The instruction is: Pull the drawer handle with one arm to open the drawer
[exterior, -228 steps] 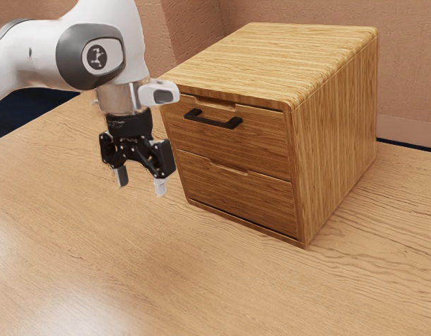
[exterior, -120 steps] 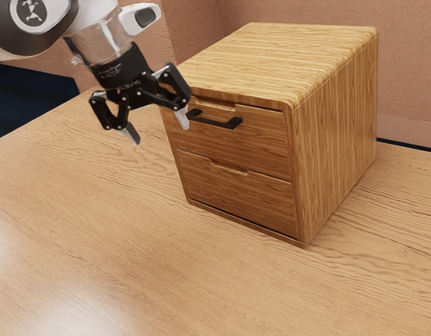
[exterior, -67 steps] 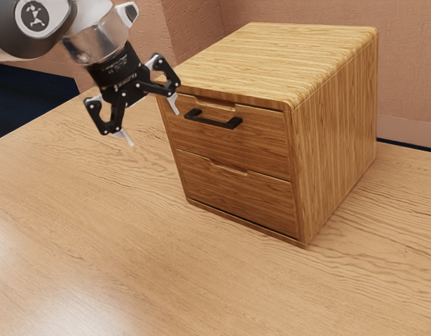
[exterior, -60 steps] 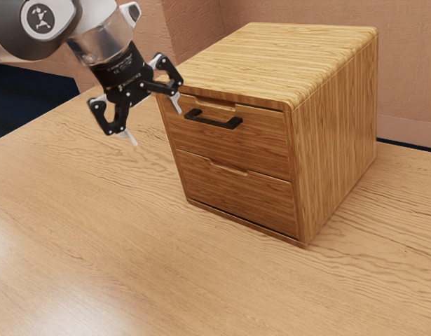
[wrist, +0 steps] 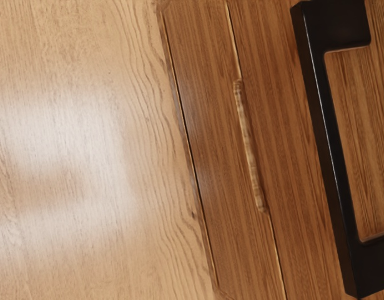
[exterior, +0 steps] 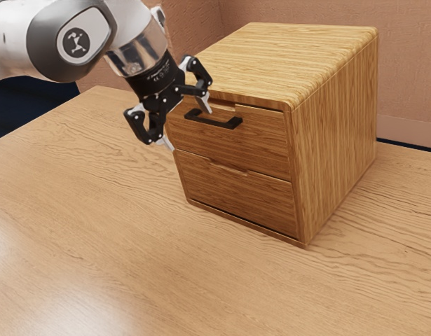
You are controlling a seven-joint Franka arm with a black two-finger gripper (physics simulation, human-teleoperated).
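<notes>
From where I stand, the white arm (exterior: 82,35) comes in from the exterior view's upper left and tilts down toward the front of a wooden cabinet (exterior: 285,63) that sits on the broad wood-grain surface (exterior: 96,245). The black pincer (exterior: 187,126) is released, its two fingers (exterior: 205,103) spread wide. One fingertip sits up by the top edge of the cabinet front and the other lower down, beside the corner at the exterior view's left.

The drawer handle (exterior: 214,120) is a slim black bar mounted across the top drawer (exterior: 233,143), toward that drawer's upper edge. Its end at the exterior view's left falls between the spread fingers as I see it, but I cannot tell whether either finger touches it. The top drawer sits flush with the cabinet face, so it is closed. The lower drawer (exterior: 236,185) beneath it is flush as well, with only a shallow notch at its upper edge.

The camera on the hand looks close at the cabinet front. The drawer handle (wrist: 329,144) runs as a dark bar along one side, the lower drawer's pale notch (wrist: 249,150) lies beside it, and beyond the cabinet's bottom edge is the surface (wrist: 67,156) with a soft patch of glare. A brownish wall (exterior: 411,56) rises behind the cabinet.
</notes>
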